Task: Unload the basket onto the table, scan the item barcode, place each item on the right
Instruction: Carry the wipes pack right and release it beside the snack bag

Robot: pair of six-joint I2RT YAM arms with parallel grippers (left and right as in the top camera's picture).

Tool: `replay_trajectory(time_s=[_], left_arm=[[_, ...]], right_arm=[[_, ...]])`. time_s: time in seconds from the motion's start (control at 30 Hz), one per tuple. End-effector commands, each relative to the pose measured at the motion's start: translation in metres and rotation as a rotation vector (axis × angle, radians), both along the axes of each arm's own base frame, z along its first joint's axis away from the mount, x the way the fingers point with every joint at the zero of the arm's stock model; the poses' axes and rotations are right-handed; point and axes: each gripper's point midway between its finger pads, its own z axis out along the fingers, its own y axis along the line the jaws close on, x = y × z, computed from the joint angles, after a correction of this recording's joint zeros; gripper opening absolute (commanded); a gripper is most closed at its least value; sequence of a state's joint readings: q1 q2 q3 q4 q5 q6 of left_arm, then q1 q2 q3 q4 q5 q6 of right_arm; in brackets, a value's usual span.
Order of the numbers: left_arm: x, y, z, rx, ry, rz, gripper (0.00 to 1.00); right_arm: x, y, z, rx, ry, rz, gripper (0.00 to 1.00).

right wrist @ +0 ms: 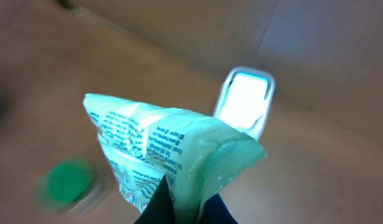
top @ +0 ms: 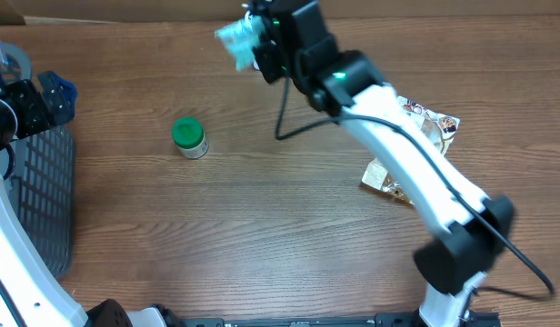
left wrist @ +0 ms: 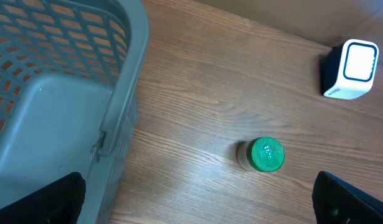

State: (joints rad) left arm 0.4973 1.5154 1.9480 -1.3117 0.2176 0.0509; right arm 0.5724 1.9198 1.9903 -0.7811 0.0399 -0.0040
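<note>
Holding a pale-green packet (right wrist: 173, 149) clenched in the right gripper (right wrist: 179, 208), raised over the far edge of the table (top: 262, 227). Printed side faces the wrist camera; text too blurred to read, barcode not made out. Scanner (right wrist: 246, 99) stands just behind the packet, window lit. Left gripper (left wrist: 198, 200) released, jaws wide, nothing between them, hanging beside the basket (left wrist: 126, 93) rim. Jar (top: 188, 137), green lid, upright, apart from the basket. A foil bag lies partly under the right arm.
</note>
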Motion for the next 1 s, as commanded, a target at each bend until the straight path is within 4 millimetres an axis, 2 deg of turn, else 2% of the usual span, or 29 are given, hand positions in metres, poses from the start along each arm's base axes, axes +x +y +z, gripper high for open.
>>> replay_trajectory(time_s=[0.0,0.07,0.23,0.37,0.5,0.6,0.73,0.77,0.83,0.97], left_arm=[[0.002,-0.004,0.001,-0.014,-0.010,-0.004,0.99],[0.002,-0.004,0.001,-0.014,-0.010,-0.004,1.00],[0.002,-0.004,0.001,-0.014,-0.010,-0.004,0.99],[0.002,-0.004,0.001,-0.014,-0.010,-0.004,1.00],[0.002,-0.004,0.001,-0.014,-0.010,-0.004,1.00],[0.002,-0.004,0.001,-0.014,-0.010,-0.004,0.99],[0.002,-0.004,0.001,-0.014,-0.010,-0.004,1.00],[0.002,-0.004,0.001,-0.014,-0.010,-0.004,1.00],[0.002,-0.004,0.001,-0.014,-0.010,-0.004,1.00],[0.002,-0.004,0.001,-0.014,-0.010,-0.004,1.00]], right_arm=[[-0.029,-0.020,0.006,0.189,0.233,-0.070,0.04],[-0.039,-0.049,-0.015,0.138,0.347,-0.140,0.04],[-0.064,-0.140,-0.074,0.059,0.660,-0.413,0.04],[-0.070,-0.209,-0.119,0.079,0.801,-0.626,0.04],[-0.069,-0.267,-0.150,0.140,0.850,-0.773,0.04],[-0.070,-0.309,-0.162,0.194,0.856,-0.873,0.04],[-0.075,-0.342,-0.167,0.231,0.862,-0.955,0.04],[-0.077,-0.351,-0.167,0.240,0.864,-0.976,0.09],[-0.078,-0.357,-0.167,0.245,0.865,-0.988,0.32],[-0.081,-0.355,-0.168,0.217,0.872,-0.950,0.57]])
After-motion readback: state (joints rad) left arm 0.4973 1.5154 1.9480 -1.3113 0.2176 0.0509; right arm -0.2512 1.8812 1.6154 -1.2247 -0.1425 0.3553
